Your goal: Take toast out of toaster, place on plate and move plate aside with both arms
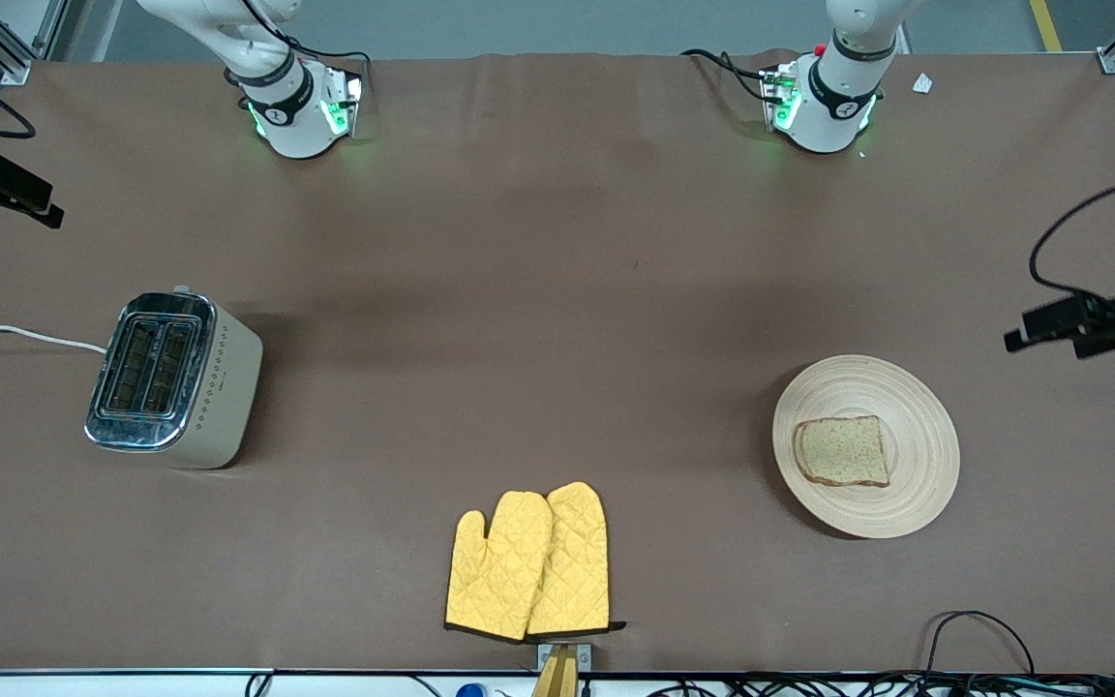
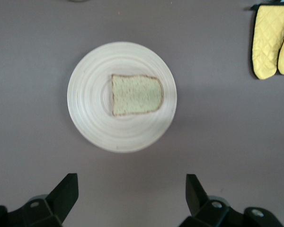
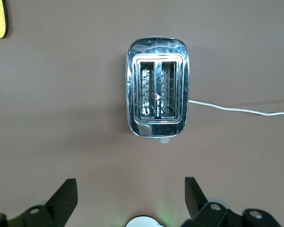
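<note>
The toast [image 1: 843,451] lies flat on the plate [image 1: 916,407], which sits on the brown table toward the left arm's end. In the left wrist view the toast [image 2: 136,94] is a little off the middle of the plate [image 2: 90,113]. My left gripper [image 2: 131,191] is open and empty, high over the table beside the plate. Its black hand [image 1: 1090,324] shows at the edge of the front view. My right gripper [image 3: 130,194] is open and empty, high over the table beside the toaster. Its hand [image 1: 6,184] shows at the other edge of the front view.
A cream and chrome toaster [image 1: 170,379] stands toward the right arm's end, both slots empty [image 3: 157,87], with a white cord running off the table. Two yellow oven mitts [image 1: 530,561] lie near the table's front edge. The arm bases [image 1: 301,111] [image 1: 824,106] stand along the back edge.
</note>
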Controlling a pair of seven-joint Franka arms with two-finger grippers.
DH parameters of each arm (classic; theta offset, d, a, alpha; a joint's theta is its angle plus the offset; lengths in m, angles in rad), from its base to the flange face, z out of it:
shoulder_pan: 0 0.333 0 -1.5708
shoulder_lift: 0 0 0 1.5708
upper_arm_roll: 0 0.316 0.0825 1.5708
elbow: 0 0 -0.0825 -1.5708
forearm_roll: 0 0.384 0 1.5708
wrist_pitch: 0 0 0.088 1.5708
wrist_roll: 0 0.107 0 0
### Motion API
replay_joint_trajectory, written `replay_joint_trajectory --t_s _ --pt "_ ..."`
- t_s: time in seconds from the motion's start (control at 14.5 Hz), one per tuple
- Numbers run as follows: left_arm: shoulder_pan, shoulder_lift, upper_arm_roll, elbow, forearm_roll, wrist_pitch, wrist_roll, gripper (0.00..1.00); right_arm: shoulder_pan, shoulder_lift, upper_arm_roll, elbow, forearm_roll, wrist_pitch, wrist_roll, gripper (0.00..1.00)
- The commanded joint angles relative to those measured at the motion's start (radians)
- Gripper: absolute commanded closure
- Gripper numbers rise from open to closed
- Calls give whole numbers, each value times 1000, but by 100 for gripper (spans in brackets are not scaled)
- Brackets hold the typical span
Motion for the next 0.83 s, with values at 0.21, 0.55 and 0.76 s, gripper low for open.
replay_joint_trajectory --t_s 0.21,0.55,0.76 --pt "-146 -168 113 -40 21 -80 -33 0 -13 7 10 13 10 9 -3 0" --pt "-507 -274 438 -87 23 -211 -81 0 -23 5 5 10 10 9 -32 0" --pt "-602 -365 501 -191 53 -205 -95 0 -24 5 5 10 10 13 -34 0"
